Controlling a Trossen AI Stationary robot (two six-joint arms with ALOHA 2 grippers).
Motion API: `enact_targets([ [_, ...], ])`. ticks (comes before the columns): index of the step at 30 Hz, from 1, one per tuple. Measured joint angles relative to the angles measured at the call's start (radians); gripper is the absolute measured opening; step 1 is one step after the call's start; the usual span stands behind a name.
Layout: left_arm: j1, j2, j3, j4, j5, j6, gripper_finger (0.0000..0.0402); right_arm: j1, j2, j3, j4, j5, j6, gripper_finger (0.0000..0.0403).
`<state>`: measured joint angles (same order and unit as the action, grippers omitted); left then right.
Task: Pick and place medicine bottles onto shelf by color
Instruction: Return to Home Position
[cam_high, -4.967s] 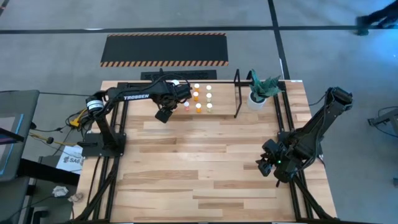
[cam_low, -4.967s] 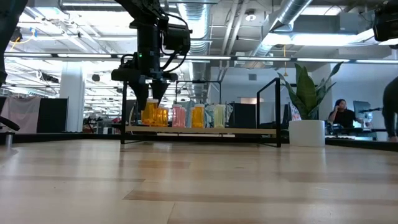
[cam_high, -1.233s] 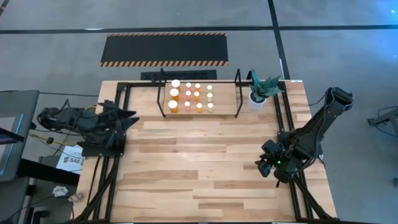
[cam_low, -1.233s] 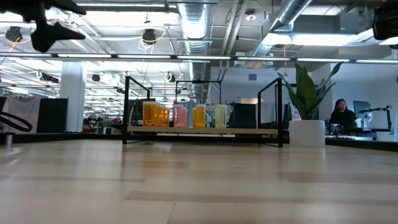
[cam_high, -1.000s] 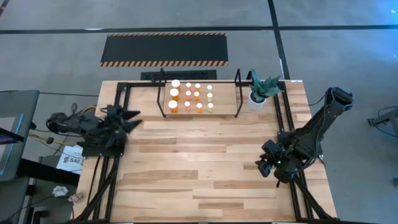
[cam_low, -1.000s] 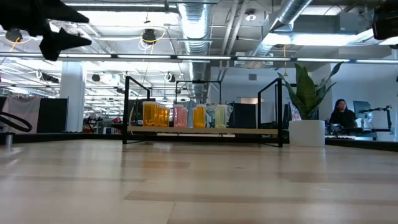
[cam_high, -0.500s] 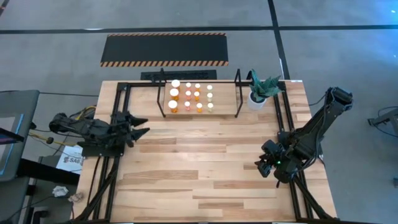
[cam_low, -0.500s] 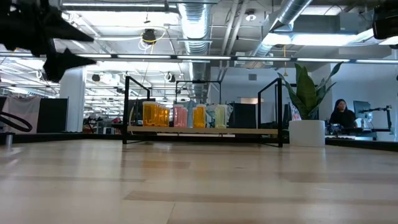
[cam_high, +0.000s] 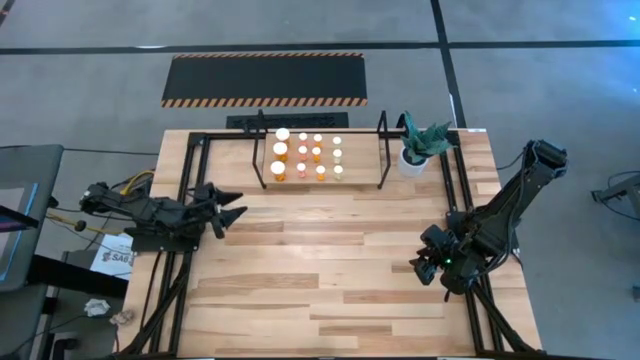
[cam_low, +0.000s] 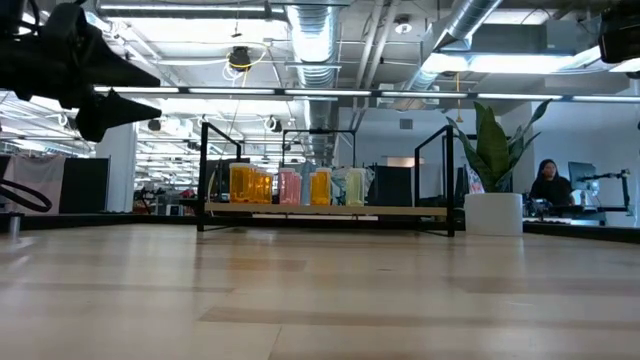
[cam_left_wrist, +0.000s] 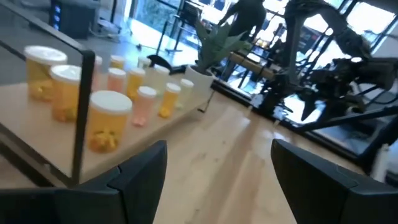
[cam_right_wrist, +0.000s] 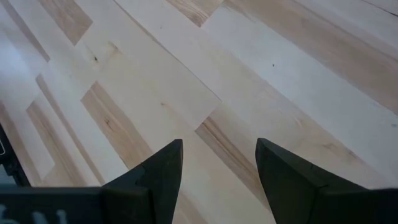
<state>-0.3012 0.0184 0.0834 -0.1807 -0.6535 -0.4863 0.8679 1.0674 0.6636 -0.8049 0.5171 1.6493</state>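
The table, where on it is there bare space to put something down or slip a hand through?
The wide wood stretch between the shelf and the near edge of the table is bare, bordered by the left pincer and right pincer, both open. Crowded: the shelf's left half, packed with medicine bottles, and the potted plant beside it.

High view: overhead, facing straight down, covering the whole table (cam_high: 330, 270) and both arms. Low view: at table-top height, facing level across the boards to the shelf (cam_low: 325, 210) and the room behind. Left wrist view: low over the table, facing the shelf at close range, also seen in the first two. Right wrist view: very close, facing down onto bare boards only.
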Motion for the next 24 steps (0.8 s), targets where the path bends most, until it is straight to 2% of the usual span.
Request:
enact_targets([
  [6, 0.0, 0.008, -0.001, 0.004, -0.026, 0.106, 0.0273, 0.0, 0.0, 0.0, -0.001, 0.0, 0.0, 0.0225],
  [16, 0.0, 0.007, -0.004, 0.055, -0.018, 0.415, 0.0273, 0.0, 0.0, 0.0, -0.001, 0.0, 0.0, 0.0225],
  [24, 0.0, 0.007, 0.001, -0.004, -0.039, 0.409, 0.0273, 0.0, 0.0, 0.0, 0.0, 0.0, 0.0, 0.0225],
])
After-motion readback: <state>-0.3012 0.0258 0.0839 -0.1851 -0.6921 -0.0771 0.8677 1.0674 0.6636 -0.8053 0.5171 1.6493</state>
